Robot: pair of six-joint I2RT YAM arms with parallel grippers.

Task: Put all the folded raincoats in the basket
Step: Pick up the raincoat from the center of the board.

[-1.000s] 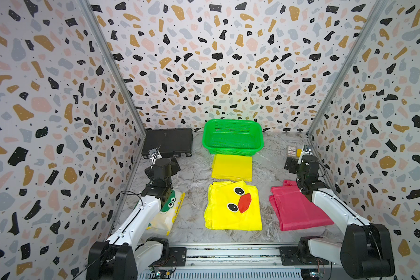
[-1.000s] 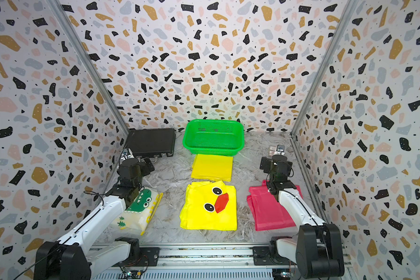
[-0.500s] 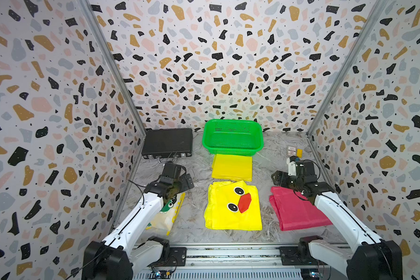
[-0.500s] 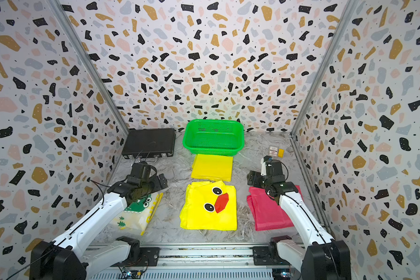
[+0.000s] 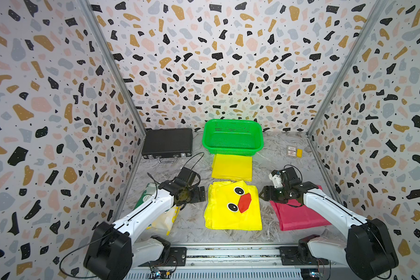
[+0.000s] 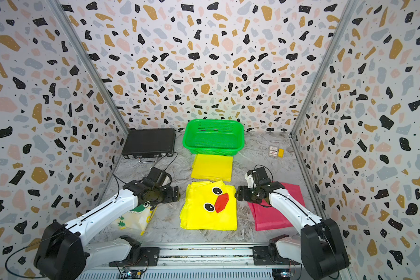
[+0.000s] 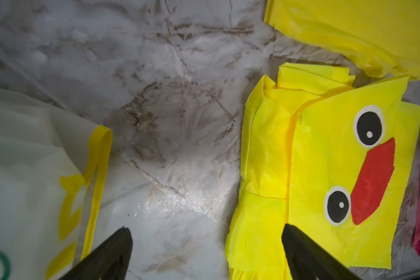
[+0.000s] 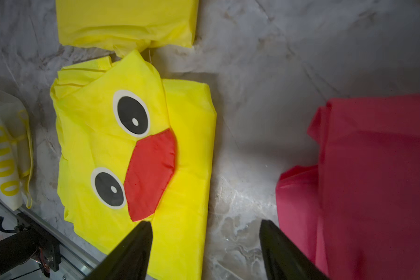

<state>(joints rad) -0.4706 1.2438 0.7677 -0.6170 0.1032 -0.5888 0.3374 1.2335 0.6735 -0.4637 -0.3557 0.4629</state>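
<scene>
Duck raincoat [image 5: 230, 218] lies flat; left gripper [image 7: 205, 232] spread; right gripper [image 8: 205, 224] spread, both empty.

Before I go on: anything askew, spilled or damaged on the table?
Nothing spilled or damaged. Only the folded yellow duck-face raincoat lies slightly skewed, with loose layers poking out at its corner towards the bright green mesh plastic basket, which sits upright and empty.

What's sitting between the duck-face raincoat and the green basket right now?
A plain yellow folded piece lies flat between the duck-face raincoat and the basket, filling most of that stretch; both top views show it.
</scene>
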